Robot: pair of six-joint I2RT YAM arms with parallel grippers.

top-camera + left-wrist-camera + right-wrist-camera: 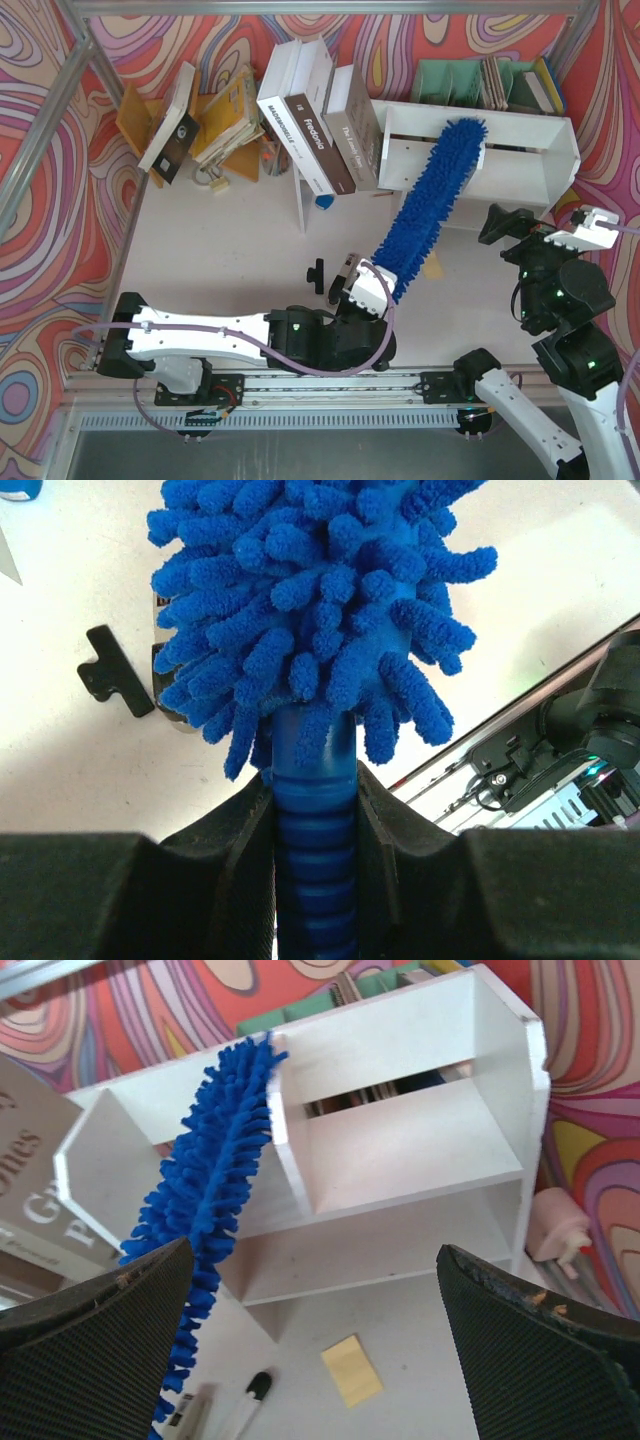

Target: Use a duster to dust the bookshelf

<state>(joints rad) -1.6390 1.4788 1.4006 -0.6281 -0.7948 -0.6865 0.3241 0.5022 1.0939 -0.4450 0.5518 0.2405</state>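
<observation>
The white bookshelf (540,150) lies at the back right, with two cubbies and a lower shelf; it also shows in the right wrist view (400,1150). The blue fluffy duster (432,205) slants up from my left gripper, its tip resting on the shelf's top near the central divider; it also shows in the right wrist view (205,1185). My left gripper (372,290) is shut on the duster's ribbed blue handle (315,830). My right gripper (515,235) is open and empty, in front of the shelf's right half, with nothing between its fingers (530,1350).
A thin white board (300,195) with leaning books (320,120) stands at the back middle. A green rack of books (490,82) is behind the shelf. A black tool (317,275), a yellow note (352,1370) and a marker (245,1405) lie on the table.
</observation>
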